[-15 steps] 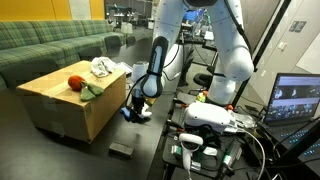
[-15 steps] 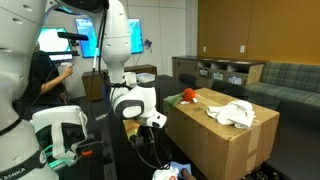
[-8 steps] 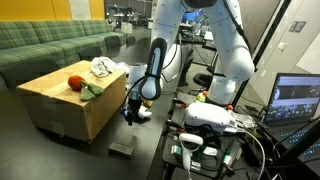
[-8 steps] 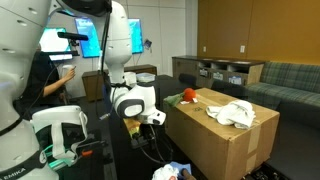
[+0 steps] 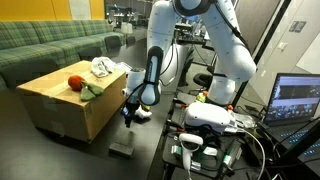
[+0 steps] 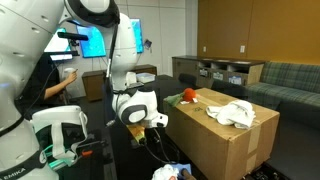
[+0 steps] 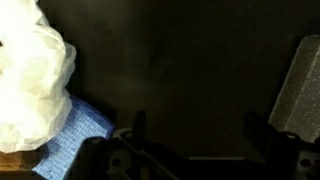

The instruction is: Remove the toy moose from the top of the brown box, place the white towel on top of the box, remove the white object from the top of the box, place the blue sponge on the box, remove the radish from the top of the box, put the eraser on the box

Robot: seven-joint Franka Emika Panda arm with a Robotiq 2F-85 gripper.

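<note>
The brown box (image 5: 55,108) carries the red radish (image 5: 76,84) with green leaves and the white towel (image 5: 102,68); both also show in an exterior view, radish (image 6: 186,95) and towel (image 6: 238,113). My gripper (image 5: 128,113) hangs low beside the box, near the tabletop. In the wrist view its jaws (image 7: 200,130) are open and empty over dark tabletop. A crumpled white object (image 7: 30,80) lies at the left on the blue sponge (image 7: 75,140). The grey eraser (image 7: 300,85) lies at the right. It also shows on the tabletop in an exterior view (image 5: 121,148). The toy moose is out of view.
A green sofa (image 5: 50,45) stands behind the box. A white robot base with cables (image 5: 205,125) and a laptop (image 5: 300,100) are beside the arm. A person sits by monitors (image 6: 55,75). Shelves (image 6: 225,70) line the far wall.
The arm has leaned over and the gripper has shifted slightly toward the box and lower to the tabletop. The things on the box have not moved.
</note>
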